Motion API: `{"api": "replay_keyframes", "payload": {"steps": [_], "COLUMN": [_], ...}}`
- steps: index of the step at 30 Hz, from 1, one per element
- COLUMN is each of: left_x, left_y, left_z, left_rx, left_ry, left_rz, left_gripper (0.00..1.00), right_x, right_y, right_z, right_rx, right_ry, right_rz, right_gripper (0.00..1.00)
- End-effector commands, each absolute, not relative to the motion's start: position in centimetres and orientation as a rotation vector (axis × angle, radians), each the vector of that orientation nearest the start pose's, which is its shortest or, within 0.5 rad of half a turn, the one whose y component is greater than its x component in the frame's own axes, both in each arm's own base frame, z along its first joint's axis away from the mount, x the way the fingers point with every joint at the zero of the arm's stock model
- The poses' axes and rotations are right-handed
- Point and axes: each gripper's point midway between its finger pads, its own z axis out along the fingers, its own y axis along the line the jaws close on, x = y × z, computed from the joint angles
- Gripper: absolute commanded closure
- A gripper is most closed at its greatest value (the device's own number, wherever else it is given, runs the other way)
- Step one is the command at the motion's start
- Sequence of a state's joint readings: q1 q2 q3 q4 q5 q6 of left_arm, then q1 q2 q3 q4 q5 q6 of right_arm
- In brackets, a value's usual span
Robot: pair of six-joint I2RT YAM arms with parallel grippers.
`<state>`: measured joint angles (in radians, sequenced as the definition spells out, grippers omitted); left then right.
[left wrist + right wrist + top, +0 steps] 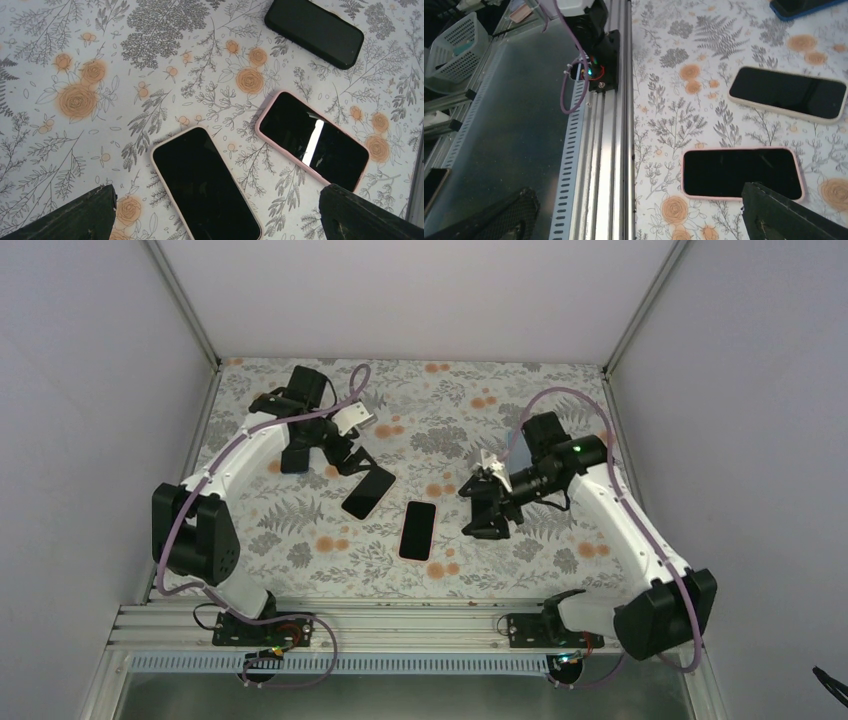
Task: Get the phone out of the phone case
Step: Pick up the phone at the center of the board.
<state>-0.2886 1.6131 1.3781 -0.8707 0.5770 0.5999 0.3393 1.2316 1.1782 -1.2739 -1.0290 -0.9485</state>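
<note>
Two cased phones lie face up mid-table. One sits in a cream case, the other in a pink case; both screens are dark. My left gripper hovers just behind the cream-cased phone, open, with the phone's near end showing between its wide-spread fingers. My right gripper hangs to the right of the pink-cased phone, also open and holding nothing. One of its fingers overlaps that phone's corner in the right wrist view.
A dark rounded slab lies beyond the pink-cased phone. A blue-edged phone-like thing shows at the top of the right wrist view. The aluminium rail bounds the near edge, with a white basket off the table.
</note>
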Motion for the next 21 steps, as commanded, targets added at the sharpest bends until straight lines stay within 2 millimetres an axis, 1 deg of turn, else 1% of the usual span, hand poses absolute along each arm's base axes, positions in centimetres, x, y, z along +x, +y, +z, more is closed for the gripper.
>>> {"api": "replay_keyframes", "payload": {"steps": [1,3,4,5,6,7,9,11,15,18,21], "left_x": [34.7,35.3,35.5,35.7,35.9,36.1,36.5,36.7,37.4,37.9,37.9], "left_y": [-20.0,-19.7,-19.8,-19.7,-19.7,-19.7,-19.6,-19.6,-19.3,-19.3,-19.4], "left_z": [17.5,16.6,16.4,16.1,15.8,15.6,15.2,15.0,14.6,14.4,14.0], "left_rx": [1.204,1.190,1.189,1.185,1.179,1.174,1.168,1.164,1.152,1.138,1.131], "left_ry": [2.200,2.217,2.218,2.223,2.230,2.234,2.240,2.243,2.246,2.252,2.261], "left_rz": [-0.653,-0.626,-0.621,-0.614,-0.609,-0.605,-0.595,-0.583,-0.537,-0.536,-0.547], "left_gripper": [0.00,0.00,0.00,0.00,0.00,0.00,0.00,0.00,0.00,0.00,0.00], "right_x": [19.6,20.9,21.6,22.6,24.1,24.9,26.0,27.1,29.5,30.1,30.1], "right_y": [21.3,20.4,20.1,19.9,19.8,19.6,19.4,19.1,18.2,17.7,17.7], "right_z": [20.8,16.9,15.5,14.9,14.6,14.6,14.9,14.5,12.7,10.2,8.1], "right_rx": [-1.391,-1.346,-1.307,-1.277,-1.257,-1.251,-1.237,-1.219,-1.189,-1.223,-1.263], "right_ry": [2.114,2.305,2.356,2.366,2.328,2.292,2.229,2.224,2.256,2.298,2.331], "right_rz": [1.148,1.079,1.030,0.958,0.856,0.761,0.610,0.494,0.260,0.112,0.043], "right_gripper": [0.00,0.00,0.00,0.00,0.00,0.00,0.00,0.00,0.00,0.00,0.00]}}
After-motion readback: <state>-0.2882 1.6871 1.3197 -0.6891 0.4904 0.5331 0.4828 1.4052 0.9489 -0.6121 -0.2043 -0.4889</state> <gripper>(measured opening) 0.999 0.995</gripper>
